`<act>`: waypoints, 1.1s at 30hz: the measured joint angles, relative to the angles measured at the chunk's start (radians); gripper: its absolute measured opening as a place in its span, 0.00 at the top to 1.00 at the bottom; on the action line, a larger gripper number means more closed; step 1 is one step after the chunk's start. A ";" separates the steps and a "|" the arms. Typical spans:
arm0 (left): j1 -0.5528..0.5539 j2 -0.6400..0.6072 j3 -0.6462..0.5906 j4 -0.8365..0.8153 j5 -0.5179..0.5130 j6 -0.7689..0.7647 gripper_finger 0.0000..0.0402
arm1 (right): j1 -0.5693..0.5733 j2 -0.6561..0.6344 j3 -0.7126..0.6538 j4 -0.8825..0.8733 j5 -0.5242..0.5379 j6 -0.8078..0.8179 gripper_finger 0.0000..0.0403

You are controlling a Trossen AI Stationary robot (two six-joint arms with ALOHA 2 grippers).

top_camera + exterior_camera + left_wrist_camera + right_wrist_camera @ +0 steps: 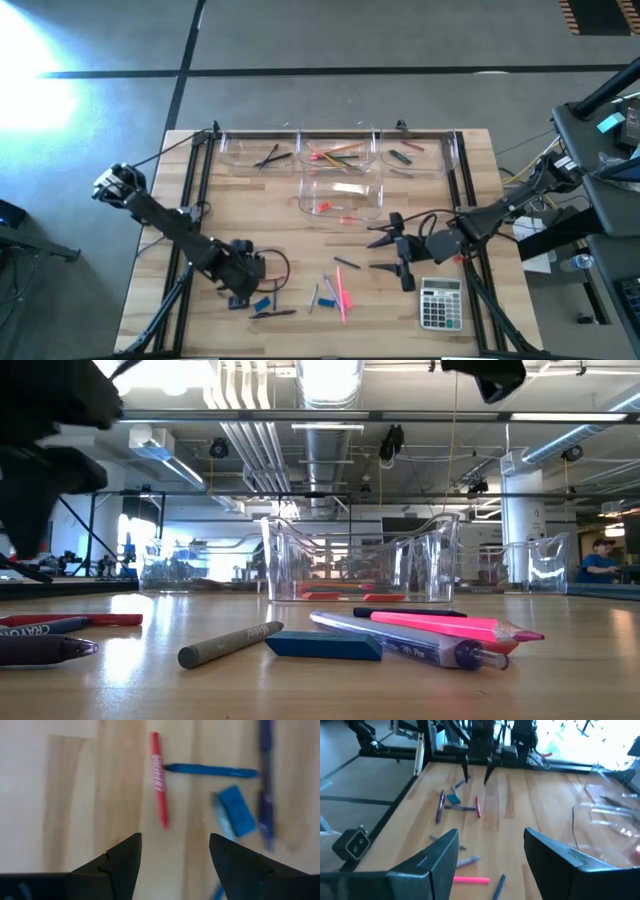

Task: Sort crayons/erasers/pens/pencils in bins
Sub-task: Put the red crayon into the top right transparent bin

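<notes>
Wood table (250, 200), bins (342, 190) far side, loose pens (272, 314) near. Left gripper (175, 855) spread above red crayon (159, 775), likely lining up pick. Right gripper (490, 851) spread, waiting mid-table.

Both arms are dark, built of jointed segments. The left arm (170, 228) carries thin black cables and ends in wedge-shaped black fingers (122, 865). The right arm (490, 215) has matching dark, angular fingers (437, 857).

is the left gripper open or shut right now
Open. In the left wrist view the left gripper has its dark fingers spread, bare table between them, holding nothing.
</notes>
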 joint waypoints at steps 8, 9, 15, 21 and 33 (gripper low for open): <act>0.014 0.064 -0.002 0.034 -0.066 0.009 0.45 | 0.000 0.002 0.043 -0.003 0.000 -0.034 0.47; 0.014 0.069 -0.005 0.049 -0.074 0.009 0.45 | 0.000 0.002 0.045 -0.004 0.000 -0.034 0.47; 0.020 0.114 -0.022 0.128 -0.083 0.027 0.45 | 0.000 0.002 0.041 -0.005 -0.001 -0.036 0.47; 0.036 0.170 -0.025 0.150 -0.085 0.026 0.45 | 0.000 0.010 0.038 -0.004 -0.001 -0.034 0.47; 0.034 0.242 -0.025 0.184 -0.077 0.020 0.66 | 0.000 0.041 0.037 0.004 0.022 -0.045 0.47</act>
